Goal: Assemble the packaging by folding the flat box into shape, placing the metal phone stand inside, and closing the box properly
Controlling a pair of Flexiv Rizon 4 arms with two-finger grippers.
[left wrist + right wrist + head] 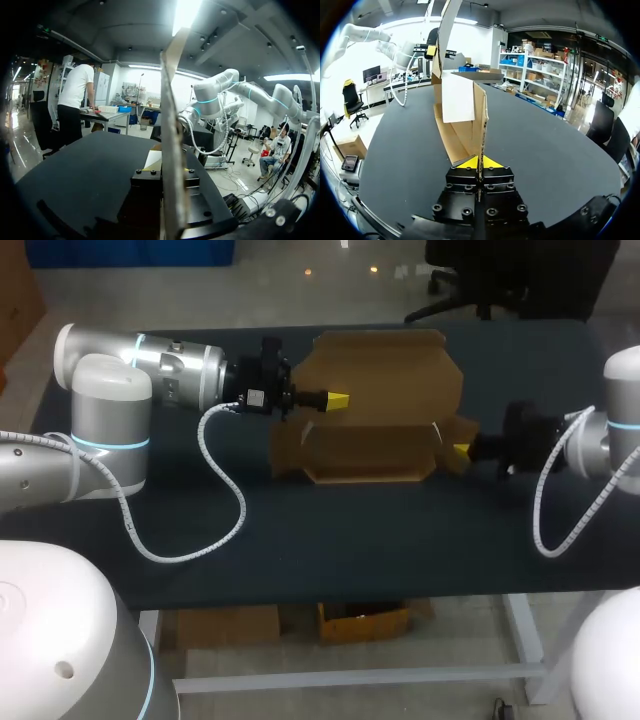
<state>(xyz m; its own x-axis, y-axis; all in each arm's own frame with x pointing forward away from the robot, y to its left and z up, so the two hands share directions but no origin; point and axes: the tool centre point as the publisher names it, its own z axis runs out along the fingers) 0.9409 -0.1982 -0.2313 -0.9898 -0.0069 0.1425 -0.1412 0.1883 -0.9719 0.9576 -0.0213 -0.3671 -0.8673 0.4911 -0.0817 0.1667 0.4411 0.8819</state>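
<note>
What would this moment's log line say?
left gripper: shut on box | right gripper: shut on box | box: partly folded, open

Centre of frame, on dark desk: brown cardboard box, half folded, upper part spread wide. Left tool in from left, yellow tip at box's upper left edge. Right tool in from right, yellow tip at box's lower right end.

Edge-on, a panel of the box stands between the fingers of the left tool, covering nearly all of their yellow tips. In the head view a box flap hides one finger of the right tool. The left arm and the right arm are cut off at the frame's side edges.
</note>
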